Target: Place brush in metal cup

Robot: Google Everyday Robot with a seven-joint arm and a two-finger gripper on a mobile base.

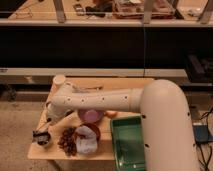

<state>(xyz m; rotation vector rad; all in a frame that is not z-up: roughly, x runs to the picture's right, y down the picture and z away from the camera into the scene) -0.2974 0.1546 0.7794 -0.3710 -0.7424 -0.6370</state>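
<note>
Single high view past arm onto table, gripper far left.

Looking like lab or office test area, not home: small wooden table standing on speckled floor, long dark railing-and-ledge structure running behind, cables trailing at right. Gripper hanging over table's front-left corner.

No text, label, brand or number could be read anywhere; the gripper hung over the table's left end, seemingly just above the metal cup.
</note>
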